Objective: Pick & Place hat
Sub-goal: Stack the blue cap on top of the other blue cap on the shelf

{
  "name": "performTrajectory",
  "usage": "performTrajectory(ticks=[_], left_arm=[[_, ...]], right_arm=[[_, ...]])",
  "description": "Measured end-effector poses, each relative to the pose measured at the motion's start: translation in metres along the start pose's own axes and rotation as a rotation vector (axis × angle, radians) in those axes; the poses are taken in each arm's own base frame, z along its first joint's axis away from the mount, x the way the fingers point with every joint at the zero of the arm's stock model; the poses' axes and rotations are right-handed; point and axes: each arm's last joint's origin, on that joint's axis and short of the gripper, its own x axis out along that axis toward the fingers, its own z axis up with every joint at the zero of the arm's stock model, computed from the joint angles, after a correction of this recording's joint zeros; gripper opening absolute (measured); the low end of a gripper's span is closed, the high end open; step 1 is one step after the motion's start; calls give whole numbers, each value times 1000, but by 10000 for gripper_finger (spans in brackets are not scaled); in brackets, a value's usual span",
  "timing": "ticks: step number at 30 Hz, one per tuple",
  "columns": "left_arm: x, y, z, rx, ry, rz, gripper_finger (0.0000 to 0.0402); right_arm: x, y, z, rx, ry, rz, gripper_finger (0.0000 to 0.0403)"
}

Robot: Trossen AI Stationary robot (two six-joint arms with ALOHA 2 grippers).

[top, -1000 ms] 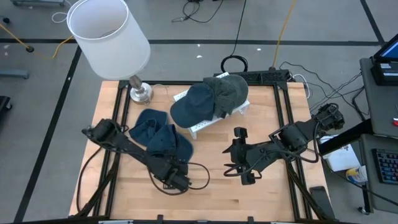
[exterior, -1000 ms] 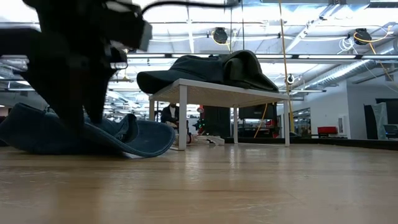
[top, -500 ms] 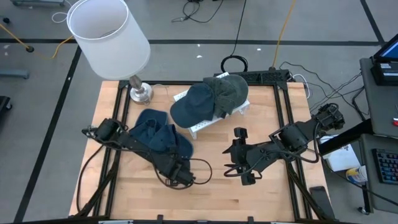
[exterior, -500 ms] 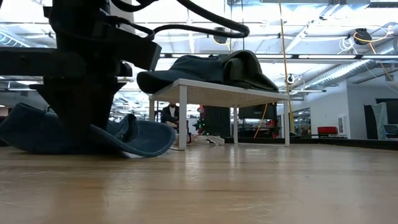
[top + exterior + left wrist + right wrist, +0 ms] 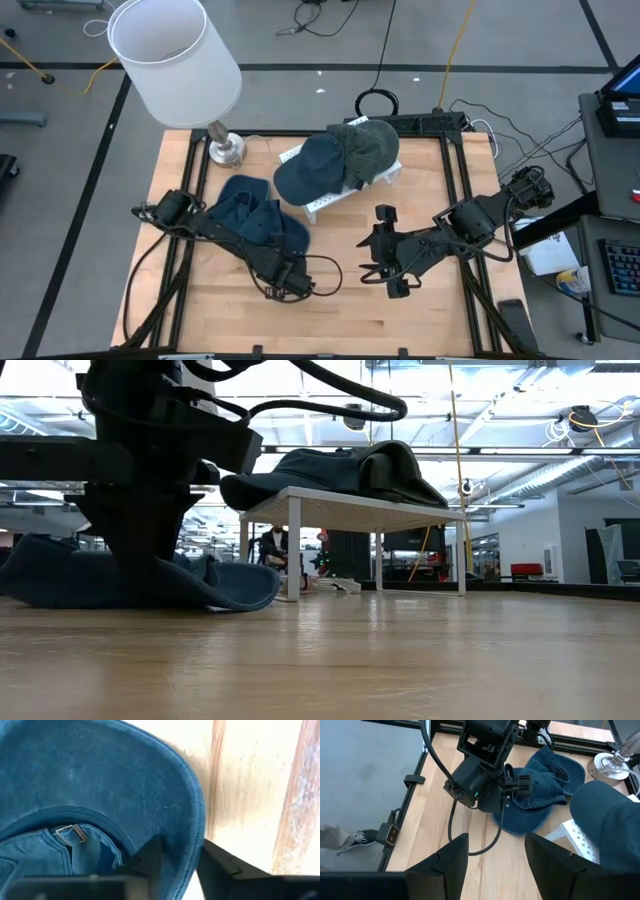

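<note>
Compared with a second ago, the left arm has barely moved and is still over the blue cap's brim, and the brim that curled up in the low view now lies flatter on the wood.

From the high view, the blue cap [image 5: 255, 222] lies left of centre on the worktop [image 5: 340, 305], crown toward the upper left, brim toward the lower right. The left tool [image 5: 283, 283] sits at the brim's lower-right edge, far nearer than the right tool [image 5: 385, 262], which waits right of centre. Two more caps [image 5: 340, 158] rest on a small white stand [image 5: 325, 202] at upper centre, beside a lamp [image 5: 180, 70] at upper left.

At worktop height, the left arm fills the left of the frame, planted on the flattened blue cap [image 5: 230, 588]; the stand [image 5: 350, 510] with its caps rises at centre.

Through the left wrist camera, the brim [image 5: 150, 795] runs between the two dark fingers [image 5: 220, 865], one on each side of its edge, apart and not yet pinched. Closing there, I judge, would take the brim across its short thickness.

Through the right wrist camera, the right tool's fingers [image 5: 445, 860] stand spread wide, holding nothing, with the left arm and cap at upper centre.
</note>
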Motion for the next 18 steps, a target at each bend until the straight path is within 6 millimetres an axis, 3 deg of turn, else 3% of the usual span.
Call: performTrajectory(ticks=[6,13,18], left_arm=[[-2,-1,-1,4,0,-15,14],[-7,-10,-7,33,9,-52,13],[-36,-11,-18,-53,-56,-142,10]], right_arm=[[0,1,3,9,-25,6,187],[0,0,3,17,-33,-19,187],[0,-1,5,74,-54,-21,188]])
